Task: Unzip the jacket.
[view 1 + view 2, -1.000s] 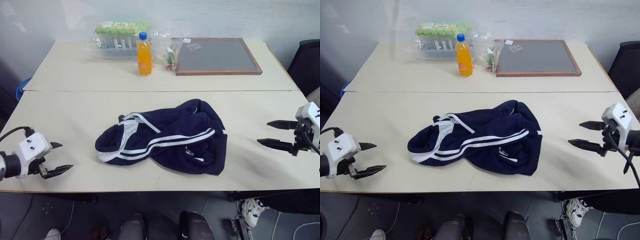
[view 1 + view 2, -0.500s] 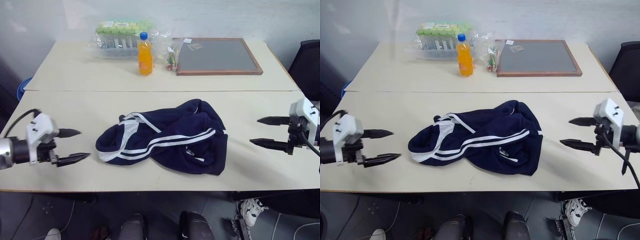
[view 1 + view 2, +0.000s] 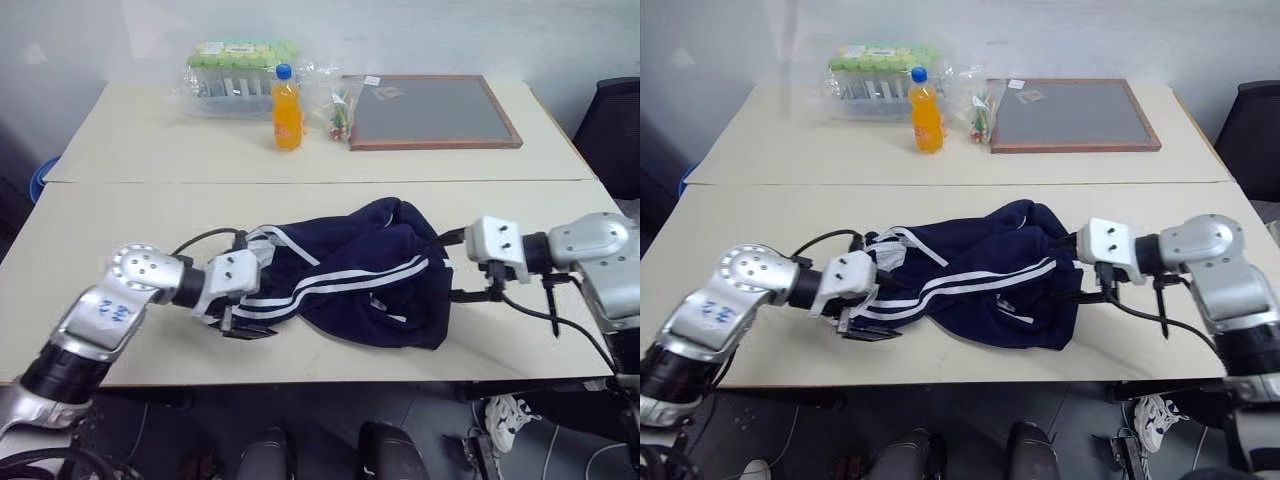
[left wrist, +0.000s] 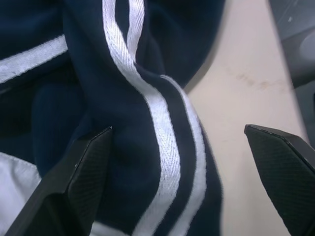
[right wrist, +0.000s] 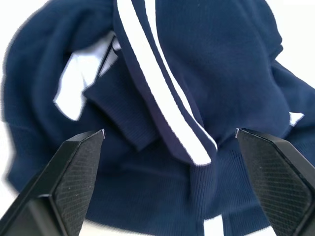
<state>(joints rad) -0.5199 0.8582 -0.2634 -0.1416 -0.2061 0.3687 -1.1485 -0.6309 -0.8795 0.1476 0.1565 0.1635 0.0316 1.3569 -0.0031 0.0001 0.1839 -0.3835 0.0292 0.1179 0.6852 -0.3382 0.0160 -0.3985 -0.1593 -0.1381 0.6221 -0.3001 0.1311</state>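
Crumpling over itself, the jacket (image 3: 345,270), its zipper hidden among folds.

Both arms are extended inward over the table, forearms angled toward each other. The left gripper (image 3: 248,310) is directed rightward and slightly downward, its two black fingers (image 4: 74,182) spread wide. The right gripper (image 3: 1085,268) is directed leftward, its fingers (image 5: 74,177) likewise held wide apart.
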